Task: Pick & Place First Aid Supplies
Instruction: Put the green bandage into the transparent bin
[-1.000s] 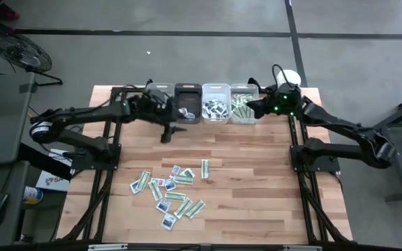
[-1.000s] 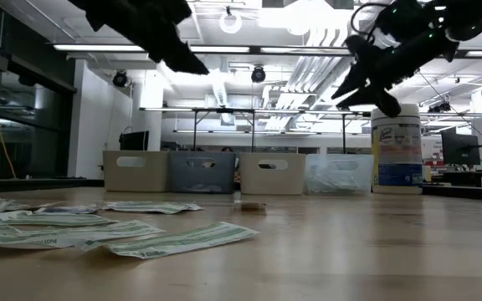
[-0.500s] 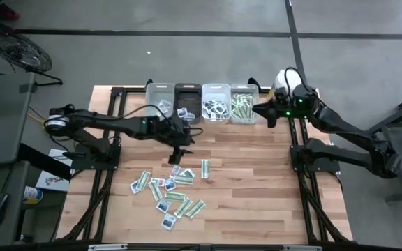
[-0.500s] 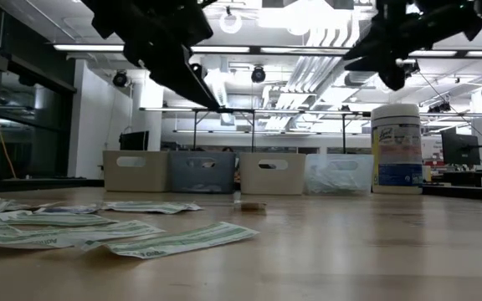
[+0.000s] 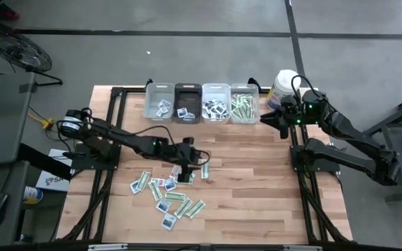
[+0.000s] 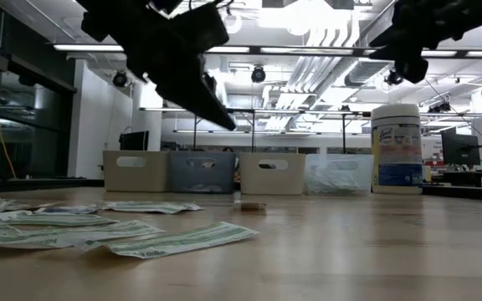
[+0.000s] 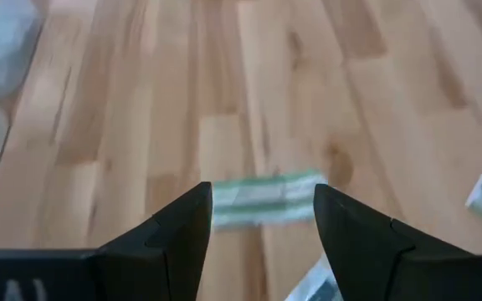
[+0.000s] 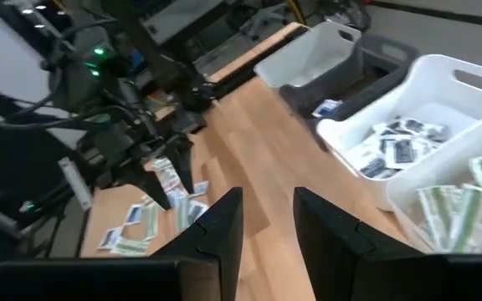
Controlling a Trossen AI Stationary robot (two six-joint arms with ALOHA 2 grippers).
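The left arm has swung away from the row of four bins [image 5: 202, 104] and out over the wooden table [image 5: 257, 181], so the left gripper [image 5: 186, 165] now hangs above the scattered first aid supplies [image 5: 171, 189], fingers spread and empty, a green-and-white strip [image 7: 264, 199] lying between them in the left wrist view. The right arm has drawn back; the right gripper [image 5: 283, 124] sits beside the white canister [image 6: 397, 148], now uncovered, fingers apart with nothing between them. The canister's label print is too small to read, as are the packets' markings.
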